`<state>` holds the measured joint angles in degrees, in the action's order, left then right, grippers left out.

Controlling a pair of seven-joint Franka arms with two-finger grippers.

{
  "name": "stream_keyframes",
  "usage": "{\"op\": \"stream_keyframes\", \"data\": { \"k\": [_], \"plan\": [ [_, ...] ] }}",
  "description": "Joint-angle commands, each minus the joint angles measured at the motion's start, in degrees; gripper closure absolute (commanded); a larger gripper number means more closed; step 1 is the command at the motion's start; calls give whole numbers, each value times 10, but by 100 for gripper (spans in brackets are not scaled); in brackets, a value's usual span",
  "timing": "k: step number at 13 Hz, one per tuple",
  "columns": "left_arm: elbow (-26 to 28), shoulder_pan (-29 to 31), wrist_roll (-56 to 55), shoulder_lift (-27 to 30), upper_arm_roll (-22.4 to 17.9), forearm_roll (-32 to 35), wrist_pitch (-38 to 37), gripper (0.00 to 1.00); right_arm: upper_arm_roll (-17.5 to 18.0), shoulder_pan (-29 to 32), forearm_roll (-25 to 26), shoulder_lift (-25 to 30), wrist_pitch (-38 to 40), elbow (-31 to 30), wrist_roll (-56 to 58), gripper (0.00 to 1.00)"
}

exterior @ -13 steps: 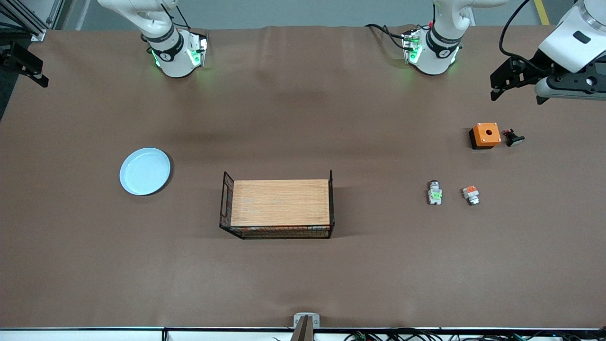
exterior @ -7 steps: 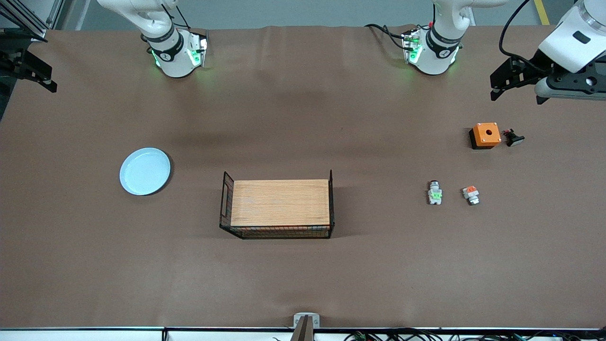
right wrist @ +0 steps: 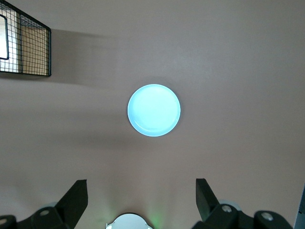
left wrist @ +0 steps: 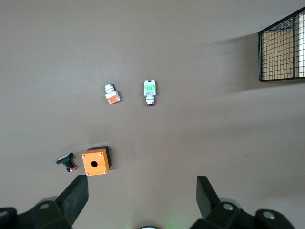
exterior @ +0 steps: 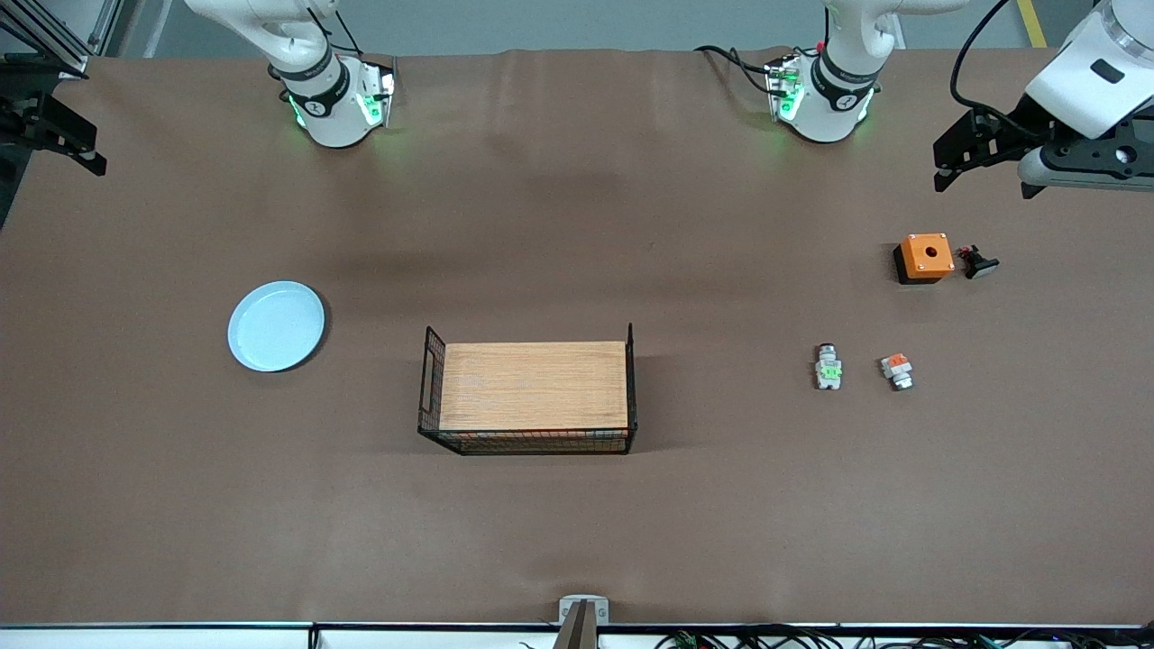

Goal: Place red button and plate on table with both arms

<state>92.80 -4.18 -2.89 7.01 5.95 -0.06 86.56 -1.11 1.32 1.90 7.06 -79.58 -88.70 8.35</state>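
The red button [exterior: 828,367], a small white-grey switch piece with a green mark, lies on the brown table [exterior: 577,225] toward the left arm's end; it also shows in the left wrist view [left wrist: 150,90]. The pale blue plate [exterior: 276,325] lies flat on the table toward the right arm's end and shows in the right wrist view [right wrist: 154,110]. My left gripper [exterior: 981,171] is open and empty, high over the table near the orange box; its own view [left wrist: 142,191] shows the jaws wide apart. My right gripper [exterior: 54,135] is open and empty at the table's edge, with wide jaws in its own view [right wrist: 141,193].
A wood-topped black wire tray [exterior: 532,388] stands mid-table. A like switch piece with an orange-red mark [exterior: 897,370] lies beside the red button. An orange box with a hole [exterior: 924,257] and a small black part [exterior: 978,262] lie farther from the camera.
My right gripper has shifted slightly at the table's edge. The left arm, the plate and the switch pieces have not moved.
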Motion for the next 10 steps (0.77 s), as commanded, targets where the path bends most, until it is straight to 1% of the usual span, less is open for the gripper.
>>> {"op": "stream_keyframes", "data": {
  "k": [1,10],
  "plan": [
    [12,3,6,15,6,1,4,0,1,-2,-2,-13,7,18,-8,0],
    [12,3,6,17,6,1,5,0,1,-3,-4,-18,7,22,-8,0]
  ]
}}
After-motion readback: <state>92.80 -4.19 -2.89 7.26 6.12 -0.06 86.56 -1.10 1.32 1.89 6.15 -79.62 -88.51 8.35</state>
